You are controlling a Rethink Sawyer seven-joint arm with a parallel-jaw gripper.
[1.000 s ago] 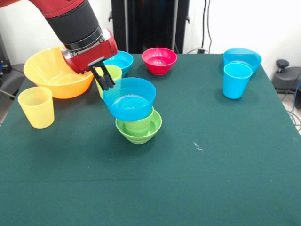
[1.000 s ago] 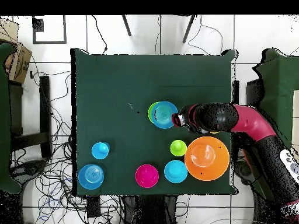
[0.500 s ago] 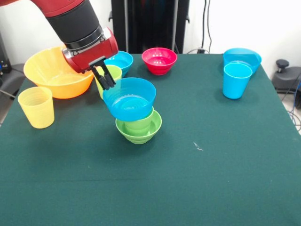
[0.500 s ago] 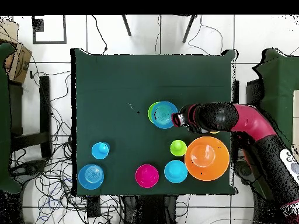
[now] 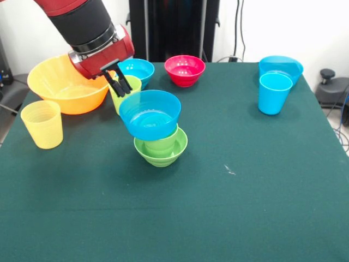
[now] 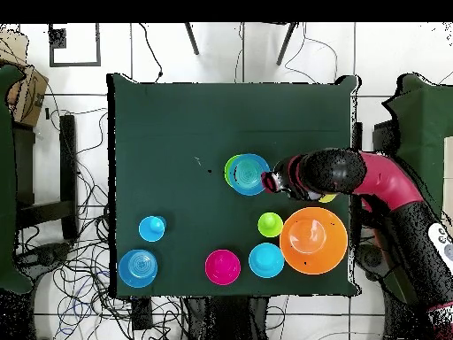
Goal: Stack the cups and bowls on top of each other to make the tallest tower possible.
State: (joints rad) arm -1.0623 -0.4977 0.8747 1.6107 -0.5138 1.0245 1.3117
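Standing in the middle of the green tabletop [image 5: 245, 191] is a little tower [image 5: 155, 131] of plastic pieces.
At the bottom is a small round green plastic bowl [image 5: 161, 155], with a green plastic cup [image 5: 163, 143] inside it and a wider blue plastic bowl [image 5: 150, 113] tilted on top. The black tool [image 5: 118, 83] on the red and black arm [image 5: 90, 30] hangs just beside the blue bowl's rim, up and off to one side, not touching it. Its two fingers look pressed close together with nothing between them. Behind the tool is a yellow-green plastic cup [image 5: 124, 90]. A very big yellow-orange plastic bowl [image 5: 65, 84] and a pale yellow plastic cup [image 5: 42, 124] sit near one edge. A small red plastic bowl [image 5: 185, 70] sits at the back, and a sky blue plastic cup [image 5: 274, 93] stands far away at the other side.
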